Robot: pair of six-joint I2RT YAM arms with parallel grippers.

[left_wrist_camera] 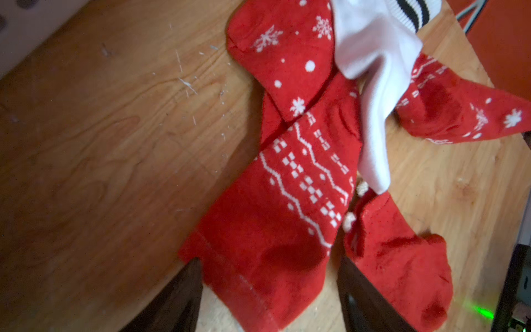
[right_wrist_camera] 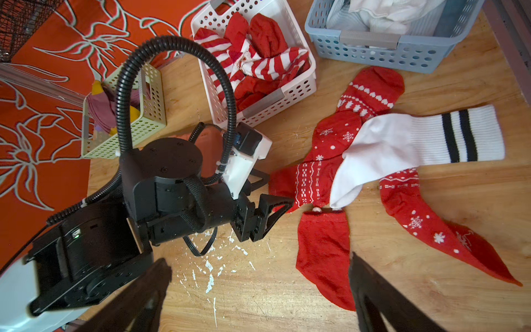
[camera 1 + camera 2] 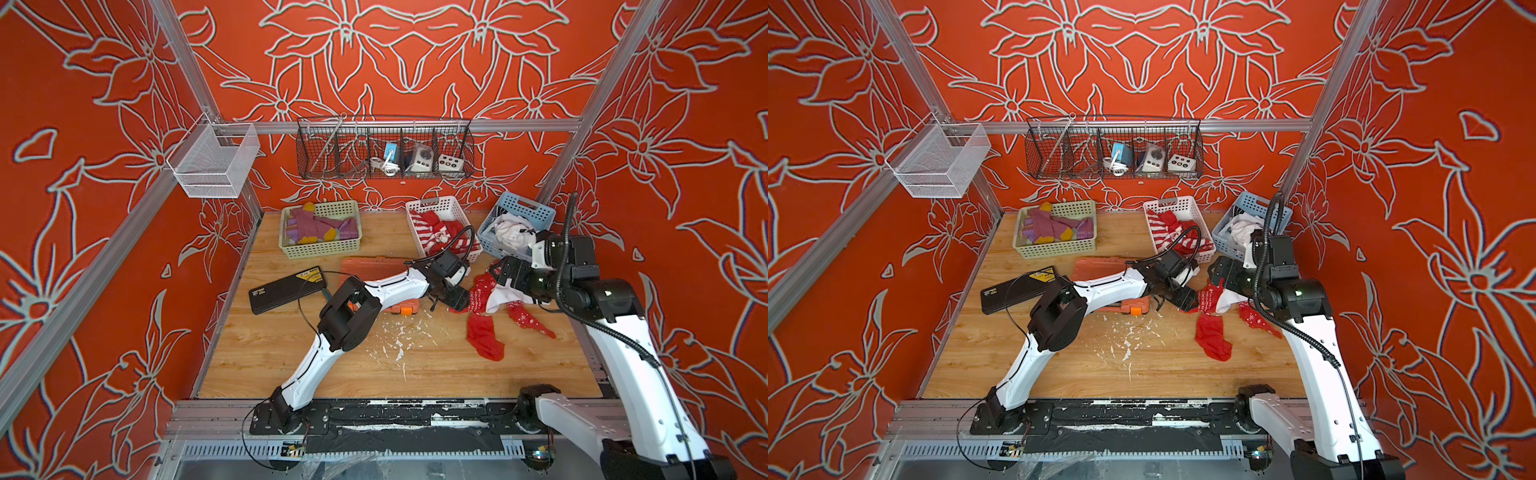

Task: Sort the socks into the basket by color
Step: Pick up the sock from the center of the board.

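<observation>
Red knit fills the left wrist view. The left gripper (image 1: 267,270) has its jaws spread, one on each side of the cuff of a red sock with white zigzags (image 1: 287,195), and is not pinching it. In both top views the gripper's body covers that cuff.

The right wrist view lays out the whole heap. A white sock (image 2: 416,138) with two black bands lies across the red ones. Beside it are a plain red sock (image 2: 324,258) and a snowflake sock (image 2: 425,224). The right gripper (image 2: 258,263) hangs above them with its jaws wide apart, holding nothing.

In a top view the loose socks (image 3: 482,332) lie near the right edge of the bench (image 3: 332,365). They sit in front of the white basket (image 3: 432,203) of red and striped socks and the blue basket (image 3: 523,203) of white ones. The green basket (image 3: 320,247) at the back edge, towards the left, holds purple socks (image 3: 316,226) with mustard toes.
</observation>
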